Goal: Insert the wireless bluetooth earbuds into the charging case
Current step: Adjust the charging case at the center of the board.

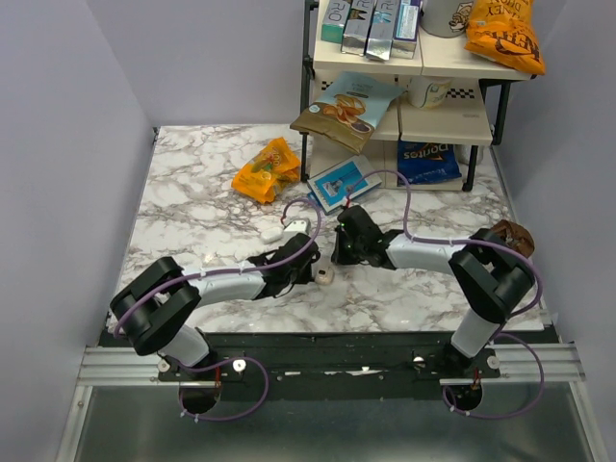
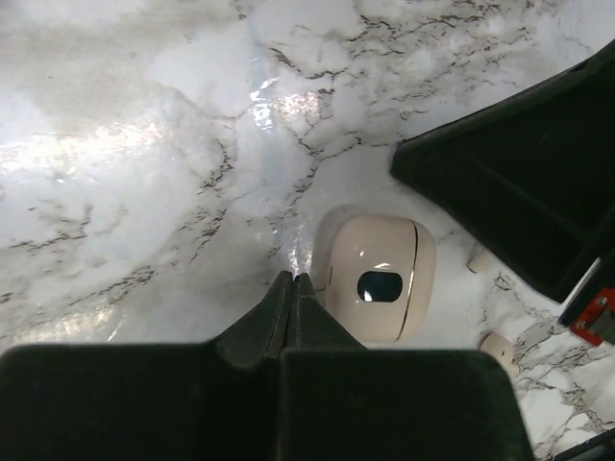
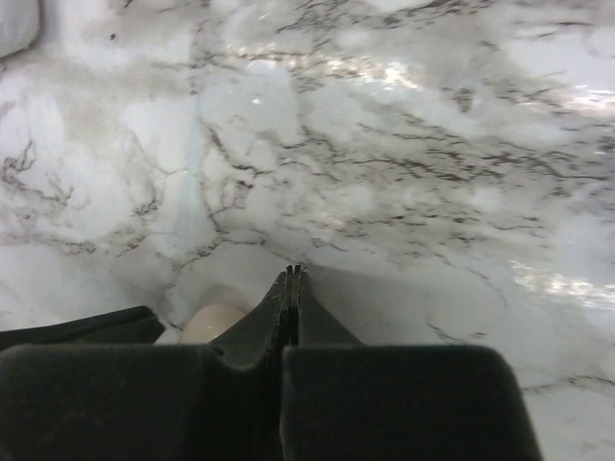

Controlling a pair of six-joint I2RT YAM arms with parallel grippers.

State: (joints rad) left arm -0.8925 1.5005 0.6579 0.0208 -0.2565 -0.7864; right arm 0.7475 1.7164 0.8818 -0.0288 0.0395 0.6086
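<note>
The charging case [image 2: 377,279] lies on the marble surface [image 2: 144,144], at three o'clock beside the left pincer [image 2: 291,280]. Both it and the right pincer [image 3: 291,274] are pressed closed, holding nothing.

A marble table [image 1: 192,221] is filling the middle of the overhead view. An orange snack bag [image 1: 266,170] is lying near 12 o'clock of the table's centre, and a small blue packet [image 1: 342,182] is lying just beside it at its 3 o'clock. A shelf rack [image 1: 409,91] is standing at the table's 1 o'clock corner, carrying a tan snack bag [image 1: 345,109] that is hanging over its edge, a blue chip bag [image 1: 428,162] below, upright cartons [image 1: 371,24] on top and an orange chip bag [image 1: 503,35]. A brown round disc [image 1: 512,236] is sitting at 3 o'clock.
</note>
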